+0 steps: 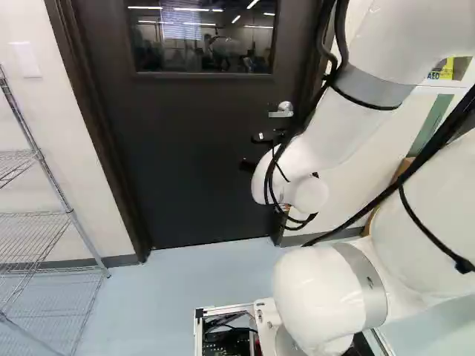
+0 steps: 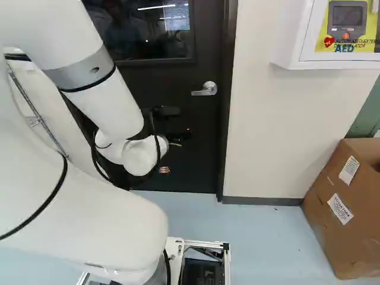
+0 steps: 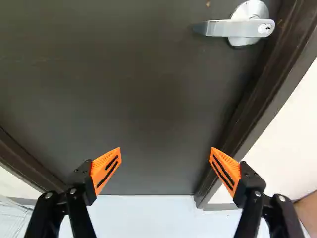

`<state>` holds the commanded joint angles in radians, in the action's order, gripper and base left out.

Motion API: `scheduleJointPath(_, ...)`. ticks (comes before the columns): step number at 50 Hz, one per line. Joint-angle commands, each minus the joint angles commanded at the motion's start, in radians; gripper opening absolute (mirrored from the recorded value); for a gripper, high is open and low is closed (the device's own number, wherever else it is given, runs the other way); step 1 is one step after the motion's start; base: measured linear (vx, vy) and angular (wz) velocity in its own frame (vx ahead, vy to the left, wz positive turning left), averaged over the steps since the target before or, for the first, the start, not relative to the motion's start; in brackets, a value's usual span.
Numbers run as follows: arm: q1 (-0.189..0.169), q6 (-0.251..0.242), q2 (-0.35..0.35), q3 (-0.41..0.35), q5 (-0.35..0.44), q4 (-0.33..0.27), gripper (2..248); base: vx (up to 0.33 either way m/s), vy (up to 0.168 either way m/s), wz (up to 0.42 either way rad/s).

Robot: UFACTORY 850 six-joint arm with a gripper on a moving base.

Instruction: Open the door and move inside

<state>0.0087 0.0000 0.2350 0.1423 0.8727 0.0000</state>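
1 door (image 1: 185,156), shut, dead ahead; it's the way in, so I'm prob. faced up to it for the opening. 1 dark door frame (image 3: 277,87) round it, prob. fixed. 1 wire rack (image 1: 72,215) nr the wall, L of the door, likely parked there to leave the doorway free. 1 cardboard box (image 2: 341,202) on the floor, far R, prob. put aside for the same reason. 1 AED cabinet (image 2: 288,44) on the wall, prob. for quick reach. 1 window (image 1: 200,41) in the door, presumably for seeing thru.

My jaws: wide open, nothing betw. the 2 orange pads (image 3: 106,169), prob. spread to take the lever. 1 lever handle (image 3: 237,28), nr the frame side, above & apart from my jaws; free end points mid-door, prob. so pressing there gives max. leverage. 1 keyhole (image 3: 266,28) in it. Next: up to the lever, press down; push or pull, can't tell.
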Motion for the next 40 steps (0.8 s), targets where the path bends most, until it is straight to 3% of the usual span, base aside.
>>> scheduleJointPath(40, 0.000, 0.000, 0.032, 0.073, 0.000, 0.000, 247, 0.000, 0.000, 0.000)
